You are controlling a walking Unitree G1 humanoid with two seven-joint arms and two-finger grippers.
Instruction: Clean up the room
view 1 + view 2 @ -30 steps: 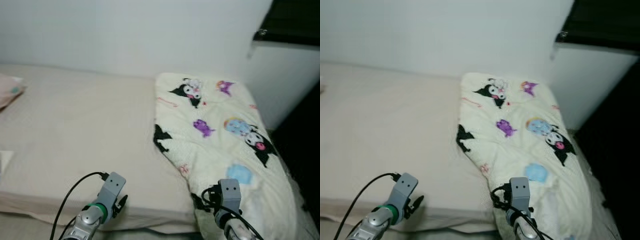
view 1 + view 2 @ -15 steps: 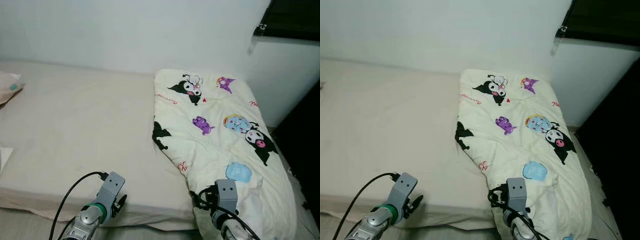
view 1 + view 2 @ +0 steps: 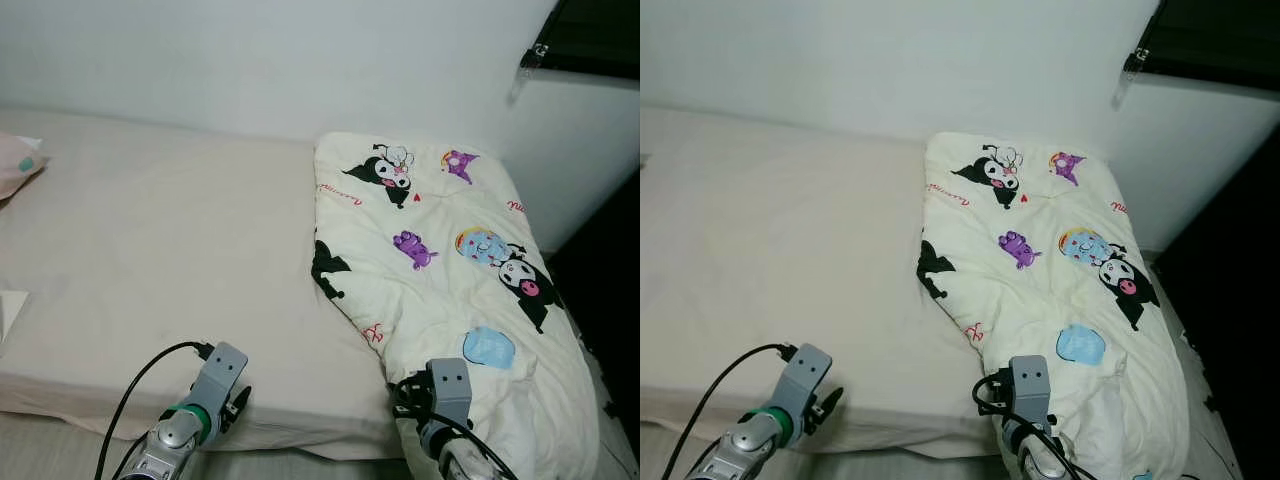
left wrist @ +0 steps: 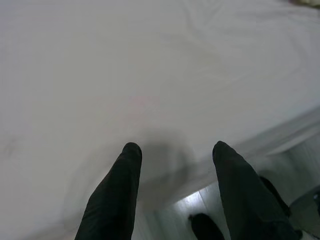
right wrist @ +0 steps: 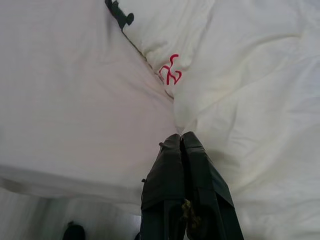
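The left end effector [image 4: 172, 152] hung low at the near edge of the bed [image 3: 150, 250], its two black fingers [image 4: 120, 180] spread apart and holding nothing, their tips over the pale sheet just inside the mattress edge. The right end effector [image 5: 181, 137] hung at the same near edge, further right, with its two fingers pressed together; their tips lay against a fold of the comforter [image 3: 450, 270] where it meets the sheet, though whether any cloth was pinched between them could not be told.

There was one bed, one cream comforter printed with cartoon characters, bunched along the bed's right side and spilling over the near corner, and one pink pillow [image 3: 18, 170] at the far left edge. A dark window [image 3: 590, 35] sat at the upper right.

Compared with half a second before, the whole scene sat slightly higher and to the right, a shift of the camera; both end effectors kept their poses, and the comforter lay as before.
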